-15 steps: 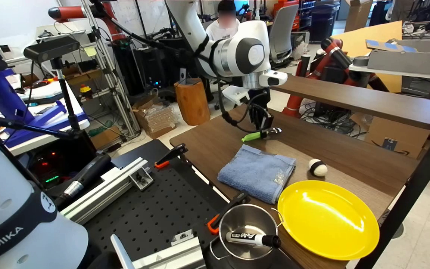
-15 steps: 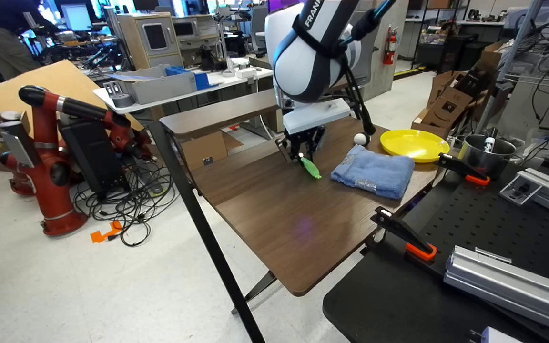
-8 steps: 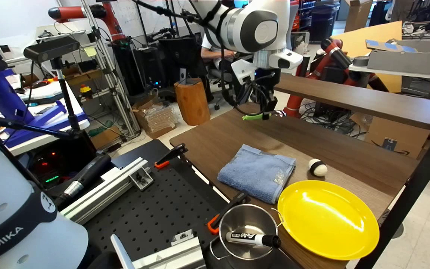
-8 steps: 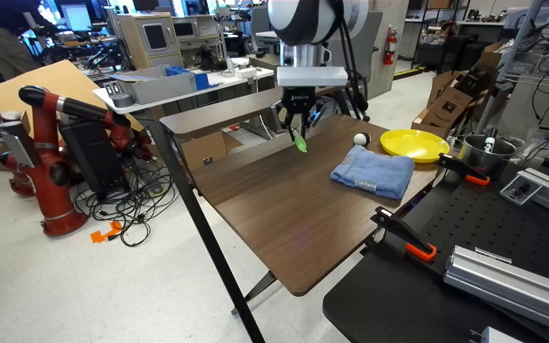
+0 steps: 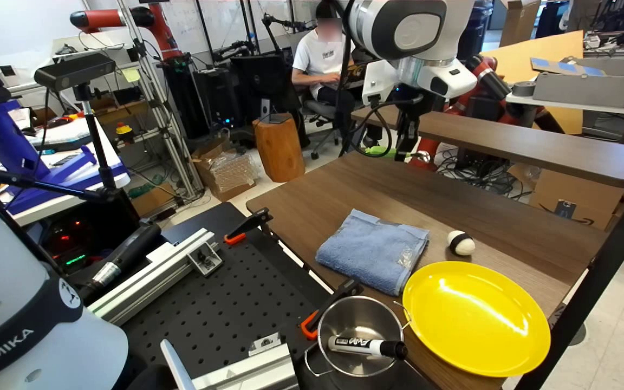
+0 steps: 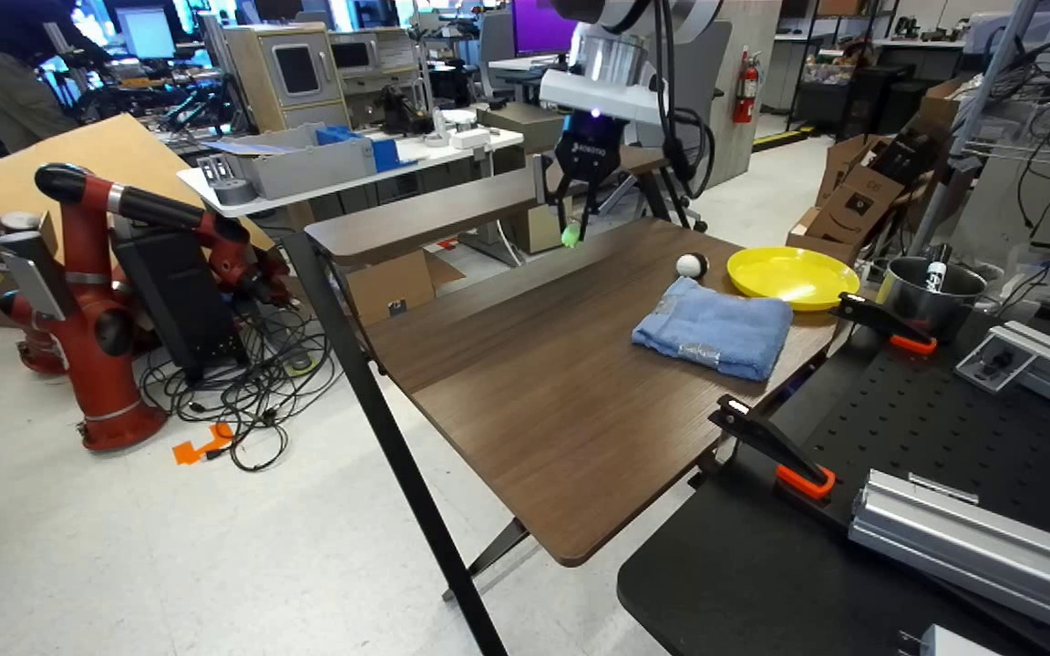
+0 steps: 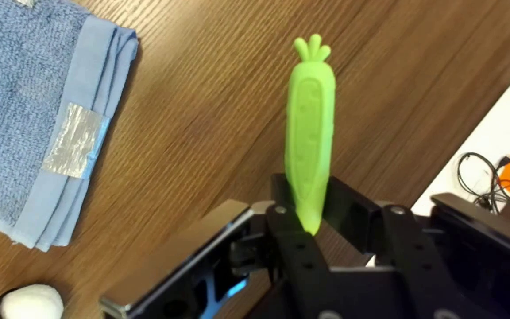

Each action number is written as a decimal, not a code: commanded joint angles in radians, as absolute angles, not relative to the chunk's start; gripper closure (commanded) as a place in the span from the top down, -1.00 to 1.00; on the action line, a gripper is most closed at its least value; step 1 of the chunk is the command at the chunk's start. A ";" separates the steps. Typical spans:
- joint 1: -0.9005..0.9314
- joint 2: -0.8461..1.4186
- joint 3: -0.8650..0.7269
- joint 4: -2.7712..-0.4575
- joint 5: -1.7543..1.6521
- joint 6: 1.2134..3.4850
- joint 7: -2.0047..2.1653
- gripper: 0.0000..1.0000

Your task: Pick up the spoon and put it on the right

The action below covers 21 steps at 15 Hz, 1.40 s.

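Observation:
The spoon has a lime-green carrot-shaped handle [image 7: 310,128] and a shiny metal bowl [image 5: 421,157]. My gripper [image 5: 402,154] is shut on the handle near its narrow end and holds the spoon above the far part of the brown table [image 5: 398,189]. In an exterior view the spoon lies about level, handle to the left and bowl to the right of the fingers. In an exterior view only a bit of green [image 6: 571,236] shows under the fingertips. In the wrist view the handle points away from the gripper [image 7: 308,190], and the bowl is hidden.
A folded blue cloth [image 5: 374,249], a white ball with a black band [image 5: 461,243] and a yellow plate [image 5: 477,319] are on the table. A metal pot [image 5: 329,355] holds a marker. A raised brown shelf [image 5: 507,141] runs along the far side, close to the gripper.
My gripper has risen from just over the table with the spoon in it. It has moved up and to the right in an exterior view, closer to the raised shelf. The grip stays shut.

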State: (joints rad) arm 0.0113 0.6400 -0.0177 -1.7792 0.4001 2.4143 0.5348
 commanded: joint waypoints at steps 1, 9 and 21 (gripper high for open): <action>-0.031 0.650 -0.016 -1.740 0.463 2.372 0.566 -0.88; -0.089 0.702 -0.062 -1.694 0.466 2.379 0.648 -0.88; -0.160 0.880 -0.119 -1.511 0.444 2.354 0.791 -0.88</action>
